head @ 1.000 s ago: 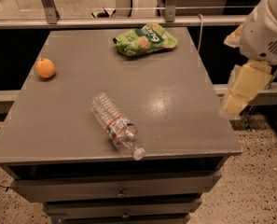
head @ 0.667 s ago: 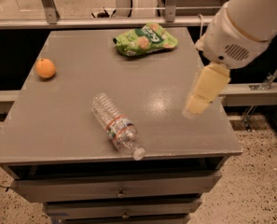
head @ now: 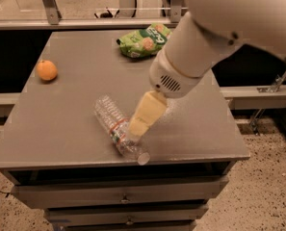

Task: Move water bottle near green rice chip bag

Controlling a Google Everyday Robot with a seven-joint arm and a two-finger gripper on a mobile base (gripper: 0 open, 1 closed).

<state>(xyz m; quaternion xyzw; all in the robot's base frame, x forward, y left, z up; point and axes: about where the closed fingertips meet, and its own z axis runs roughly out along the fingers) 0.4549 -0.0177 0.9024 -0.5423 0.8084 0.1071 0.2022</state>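
The water bottle (head: 111, 120) lies on its side on the grey table (head: 70, 105), its white cap (head: 143, 158) pointing at the front edge and reaching just about to it. A red-and-white label band (head: 117, 130) wraps the bottle's lower half. The gripper (head: 138, 125), a cream-coloured wedge at the end of the big white arm (head: 200, 52), slants down above the bottle, not yet touching it, hiding part of the label band from view. Whether the gripper is spread or closed cannot be told. The green rice chip bag (head: 143, 40) lies well apart from the bottle, beyond it near the table's back edge. A small orange fruit (head: 46, 70) sits well apart from the bottle on its other side, near the table's side edge.
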